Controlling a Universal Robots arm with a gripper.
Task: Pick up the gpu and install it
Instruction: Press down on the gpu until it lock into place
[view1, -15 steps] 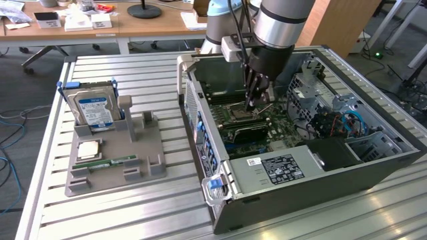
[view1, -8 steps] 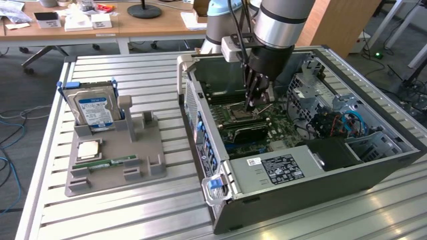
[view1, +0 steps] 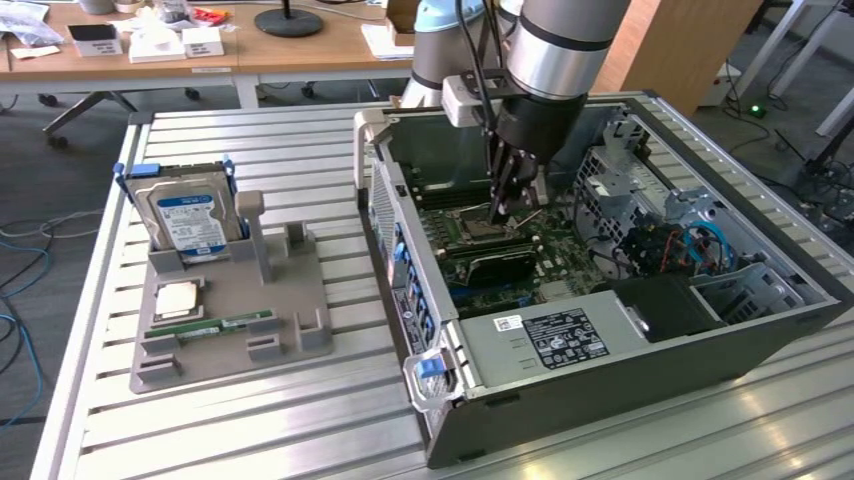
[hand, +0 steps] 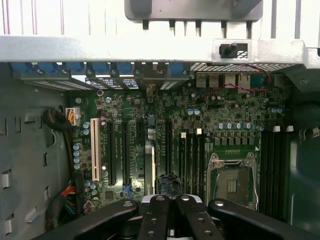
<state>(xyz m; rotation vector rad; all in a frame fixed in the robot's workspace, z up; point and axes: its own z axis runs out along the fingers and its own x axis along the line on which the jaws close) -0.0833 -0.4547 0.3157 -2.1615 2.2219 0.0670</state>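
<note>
An open computer case (view1: 627, 340) lies on the desk (view1: 240, 430), toward the exterior view's right. A holder tray (view1: 300, 300) sits on the desk to the exterior view's left of the case, and a hard drive (view1: 190, 222) stands upright at the far end of the tray. The hand (view1: 507, 212) reaches down inside the case, well above the board (hand: 165, 135) on the case floor, over the card standing in its slot.

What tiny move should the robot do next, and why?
Probably press the gpu into its slot by lowering the gripper a little: it is shut, high inside the case, and the gpu seems to stand in a motherboard slot, apart from it.
</note>
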